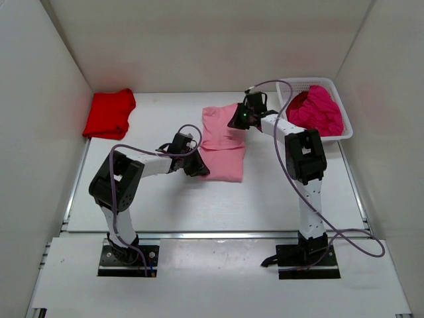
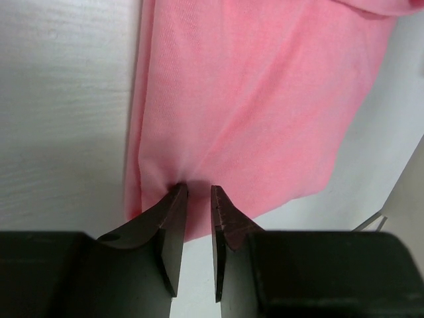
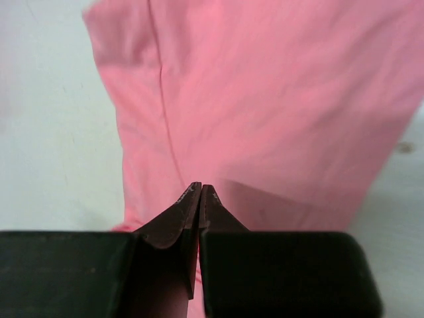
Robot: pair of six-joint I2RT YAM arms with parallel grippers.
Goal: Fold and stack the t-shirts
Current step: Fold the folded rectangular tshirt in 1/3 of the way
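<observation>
A light pink t-shirt point(image 1: 222, 147) lies partly folded mid-table. My left gripper point(image 1: 199, 169) is at its near left corner. In the left wrist view the left gripper point(image 2: 197, 187) has its jaws part open at the puckered edge of the pink shirt point(image 2: 265, 99). My right gripper point(image 1: 237, 120) is at the shirt's far right edge. In the right wrist view the right gripper point(image 3: 200, 187) is shut and empty above the pink cloth point(image 3: 265, 99). A bright red t-shirt point(image 1: 109, 112) lies folded at the far left. Magenta t-shirts point(image 1: 318, 109) are bunched in the basket.
A white mesh basket point(image 1: 347, 126) stands at the far right by the right wall. White walls close in the table on the left, back and right. The arms' cables loop above the table near both wrists.
</observation>
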